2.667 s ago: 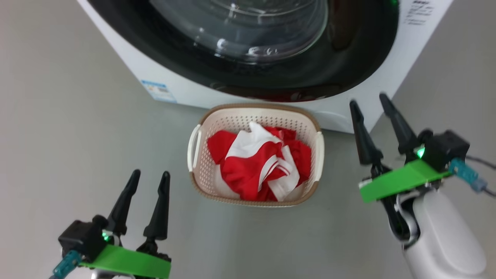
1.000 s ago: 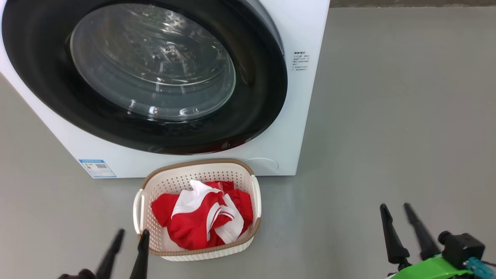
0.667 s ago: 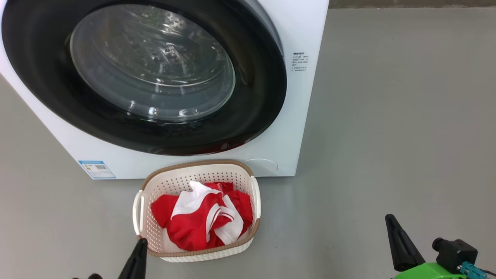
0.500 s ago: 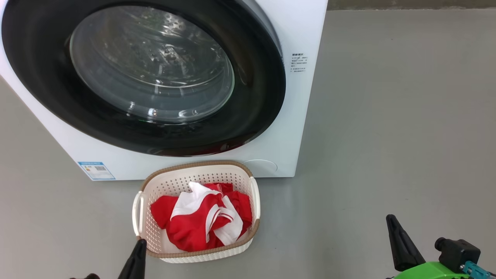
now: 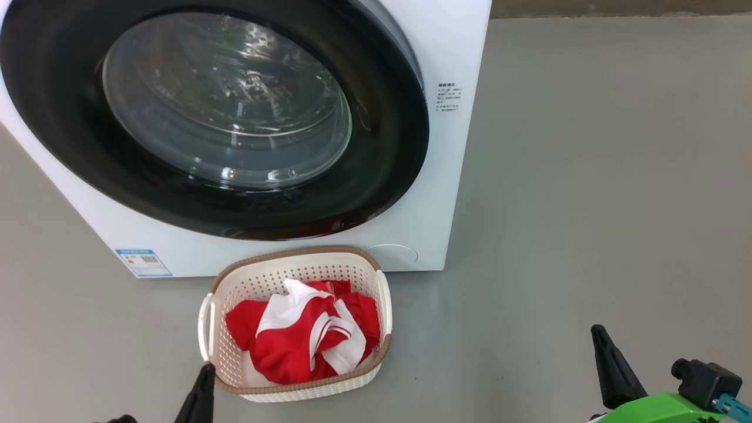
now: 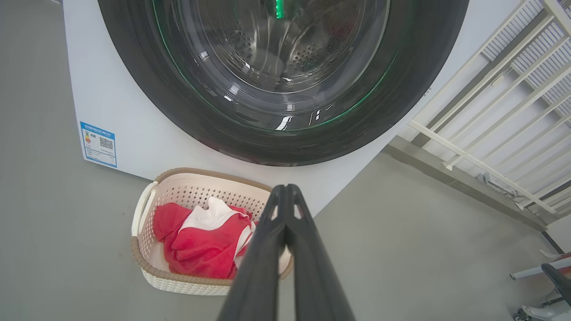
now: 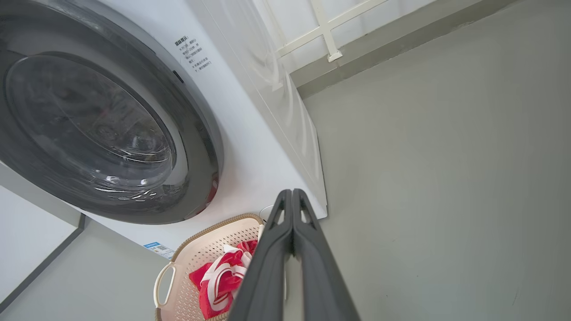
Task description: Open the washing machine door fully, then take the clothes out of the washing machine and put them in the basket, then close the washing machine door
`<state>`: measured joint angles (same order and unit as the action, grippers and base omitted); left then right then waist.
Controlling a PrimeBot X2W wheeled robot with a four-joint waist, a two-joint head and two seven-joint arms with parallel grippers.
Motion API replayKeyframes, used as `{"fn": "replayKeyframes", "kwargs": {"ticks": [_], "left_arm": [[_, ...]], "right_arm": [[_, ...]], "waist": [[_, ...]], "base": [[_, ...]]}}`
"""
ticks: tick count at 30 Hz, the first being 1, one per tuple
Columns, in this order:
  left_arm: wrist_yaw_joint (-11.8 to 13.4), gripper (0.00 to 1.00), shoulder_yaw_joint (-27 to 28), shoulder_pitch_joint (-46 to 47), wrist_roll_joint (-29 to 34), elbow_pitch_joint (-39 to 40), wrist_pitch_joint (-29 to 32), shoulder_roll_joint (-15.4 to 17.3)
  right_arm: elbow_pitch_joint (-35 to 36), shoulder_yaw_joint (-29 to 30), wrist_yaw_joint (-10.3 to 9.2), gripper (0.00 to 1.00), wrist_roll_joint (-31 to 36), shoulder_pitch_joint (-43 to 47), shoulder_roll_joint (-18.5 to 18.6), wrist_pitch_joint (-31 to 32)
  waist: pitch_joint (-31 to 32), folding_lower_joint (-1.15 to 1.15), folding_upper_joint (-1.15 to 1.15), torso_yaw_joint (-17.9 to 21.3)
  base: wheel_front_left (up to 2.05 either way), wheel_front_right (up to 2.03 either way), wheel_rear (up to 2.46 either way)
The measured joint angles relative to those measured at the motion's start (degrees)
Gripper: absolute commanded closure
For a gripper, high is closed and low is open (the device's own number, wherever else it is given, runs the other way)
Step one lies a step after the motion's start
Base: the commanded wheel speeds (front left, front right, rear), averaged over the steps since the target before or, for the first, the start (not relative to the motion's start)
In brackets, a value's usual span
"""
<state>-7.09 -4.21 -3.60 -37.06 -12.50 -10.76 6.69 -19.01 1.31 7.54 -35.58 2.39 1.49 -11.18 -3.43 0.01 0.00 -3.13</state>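
A: Door status?
B: The washing machine door [image 5: 223, 111] is upper left in the head view. Its black rim sits flat against the white washing machine [image 5: 452, 176] and looks shut. The steel drum [image 6: 285, 49] is visible through the glass.
A: Clothes?
B: The clothes [image 5: 294, 346] are a red-and-white bundle inside the basket [image 5: 305, 273], lower centre. The basket is on the grey floor [image 5: 587, 205], just in front of the machine. Can't tell if it touches.
A: Grippers?
B: The left gripper [image 6: 285, 194] is bottom centre in its wrist view, fingers pressed together, clamping nothing. In the head view, one dark finger [image 5: 201, 390] pokes up at the bottom edge, just beside the basket's lower-left corner.
A: Right?
B: Same for the right gripper [image 7: 292, 196]: fingers tight together, empty. In the head view it's in the lower right corner on a green mount [image 5: 664, 408], well apart from the basket.
A: Extras?
B: A blue label [image 5: 143, 262] at the lower left of the machine's front, and a white railing [image 6: 490, 102] upper right in the left wrist view.
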Motion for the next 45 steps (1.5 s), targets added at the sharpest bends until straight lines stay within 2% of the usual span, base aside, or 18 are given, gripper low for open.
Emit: {"fn": "replayKeyframes", "kwargs": {"ticks": [45], "left_arm": [[0.0,1.00,2.8,2.7,-24.8,-1.0,6.7,-1.1]], "right_arm": [[1.5,1.9,0.00,1.00,-25.3,-1.6,0.6,7.0]], "waist": [[1.4,-0.01,0.00,1.4]], "base": [[0.00,0.00,0.00]]}}
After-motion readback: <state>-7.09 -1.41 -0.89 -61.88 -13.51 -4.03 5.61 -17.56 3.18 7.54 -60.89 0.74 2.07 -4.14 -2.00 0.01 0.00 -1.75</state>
